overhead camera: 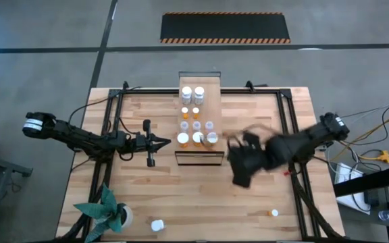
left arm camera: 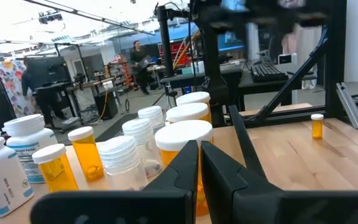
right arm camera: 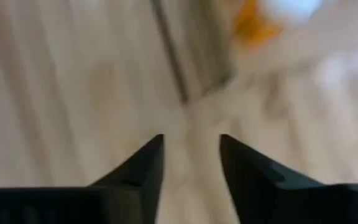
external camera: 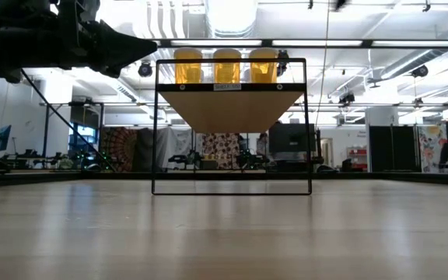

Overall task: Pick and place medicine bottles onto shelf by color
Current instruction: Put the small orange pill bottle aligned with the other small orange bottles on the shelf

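Note:
The shelf [overhead camera: 209,86], a pale board in a thin dark frame, stands at the table's far middle. Several medicine bottles [overhead camera: 197,125] stand on it: white ones at the far end, orange and clear ones nearer [left arm camera: 86,152]. The low view shows three orange bottles [external camera: 226,66] along the shelf's near end. A small orange bottle [overhead camera: 274,213] and a white one [overhead camera: 157,225] lie on the table near its front edge. My left gripper [overhead camera: 165,142] is shut and empty, just left of the shelf [left arm camera: 199,149]. My right gripper [right arm camera: 191,146] is open and empty, above the table right of the shelf's near end [overhead camera: 238,172].
A white pot with a green plant [overhead camera: 107,212] stands at the near left corner. Dark frame rails [overhead camera: 292,135] run along the table's left and right sides. Bare tabletop [overhead camera: 201,196] lies between the shelf and the front edge.

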